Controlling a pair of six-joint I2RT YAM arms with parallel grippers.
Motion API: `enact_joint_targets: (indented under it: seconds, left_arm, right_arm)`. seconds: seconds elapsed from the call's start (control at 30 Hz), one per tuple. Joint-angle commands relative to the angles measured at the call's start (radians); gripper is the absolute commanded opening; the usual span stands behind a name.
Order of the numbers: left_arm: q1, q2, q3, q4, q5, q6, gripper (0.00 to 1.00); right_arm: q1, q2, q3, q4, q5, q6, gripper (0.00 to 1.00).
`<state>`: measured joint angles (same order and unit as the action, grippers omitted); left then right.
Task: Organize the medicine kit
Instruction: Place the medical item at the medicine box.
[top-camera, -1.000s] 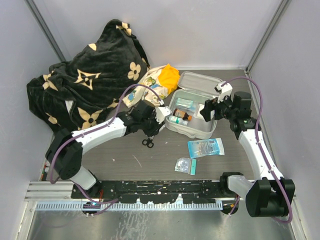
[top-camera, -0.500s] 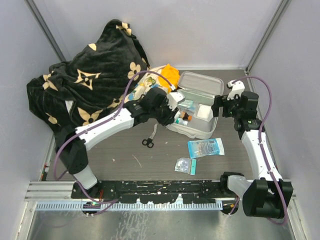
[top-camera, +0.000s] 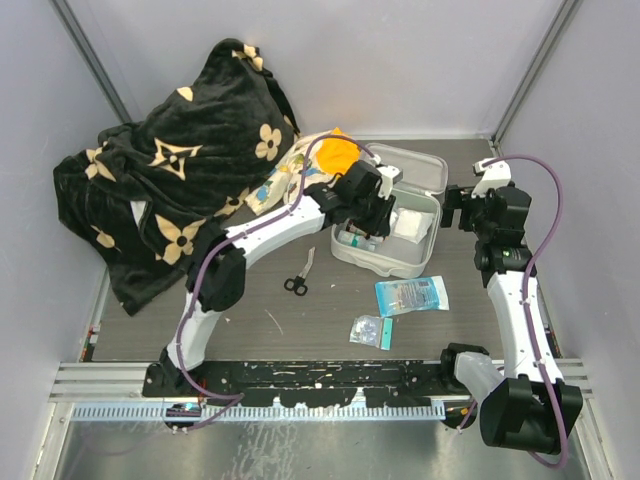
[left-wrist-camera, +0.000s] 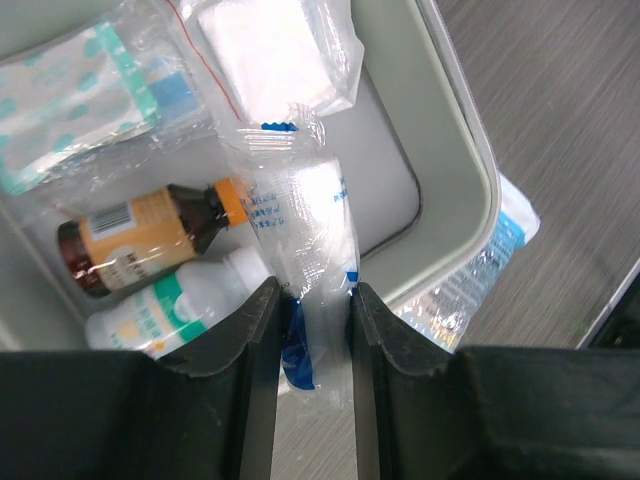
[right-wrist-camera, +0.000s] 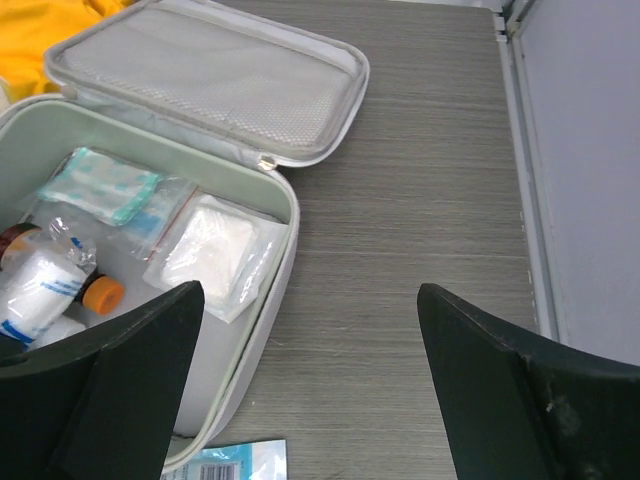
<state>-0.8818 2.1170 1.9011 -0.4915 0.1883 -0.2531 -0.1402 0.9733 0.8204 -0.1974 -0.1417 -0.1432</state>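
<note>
The medicine kit (top-camera: 388, 263), a pale grey rounded case, lies open on the dark wood-grain table (top-camera: 330, 310) toward the back right, its mesh-lined lid (top-camera: 415, 168) thrown back behind it. The left gripper (left-wrist-camera: 313, 297) hangs over the open tray with its 2 fingers clamped on a bandage roll (left-wrist-camera: 305, 205) sealed in clear plastic with blue print. The roll is held above the case's contents: a brown bottle (left-wrist-camera: 125, 238) with an orange cap, a white bottle (left-wrist-camera: 165, 308) with a green label, a gauze pad (left-wrist-camera: 265, 45) in a clear bag and a teal-patterned packet (left-wrist-camera: 65, 125). The right gripper (right-wrist-camera: 310, 295) hovers just beside the kit's right edge, above bare table, its jaws spread wide and holding nothing. In front of the kit lie a blue-printed sachet (top-camera: 411, 295) close to its front wall, a smaller clear packet (top-camera: 369, 330) nearer the arm bases, and black-handled scissors (top-camera: 298, 279) off to the left. An orange-and-floral cloth bundle (top-camera: 330, 158) sits right beside the kit's back left, and a black blanket (top-camera: 170, 170) with beige flower motifs is heaped in the back left corner
</note>
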Motion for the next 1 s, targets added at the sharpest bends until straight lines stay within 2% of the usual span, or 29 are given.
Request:
enact_joint_targets:
  seconds: [0.0, 0.33, 0.6, 0.77, 0.97]
  left_arm:
    - [-0.014, 0.082, 0.122, -0.027, 0.016, -0.118, 0.21]
    - [-0.052, 0.257, 0.294, -0.09, -0.028, -0.169, 0.24]
    - [-0.064, 0.301, 0.293, -0.113, -0.07, -0.2, 0.24]
    - [-0.066, 0.296, 0.275, -0.132, -0.157, -0.206, 0.25]
    - [-0.065, 0.27, 0.239, -0.131, -0.254, -0.177, 0.33]
  right_arm:
    - [-0.016, -0.022, 0.004, 0.061, 0.071, 0.006, 0.94]
    - [-0.028, -0.028, 0.0, 0.064, 0.049, 0.008, 0.95]
    - [-0.03, -0.024, -0.003, 0.063, 0.025, 0.008, 0.95]
    - [-0.029, -0.024, -0.005, 0.064, 0.017, 0.008, 0.96]
    - [-0.029, -0.027, -0.006, 0.062, 0.001, 0.01, 0.96]
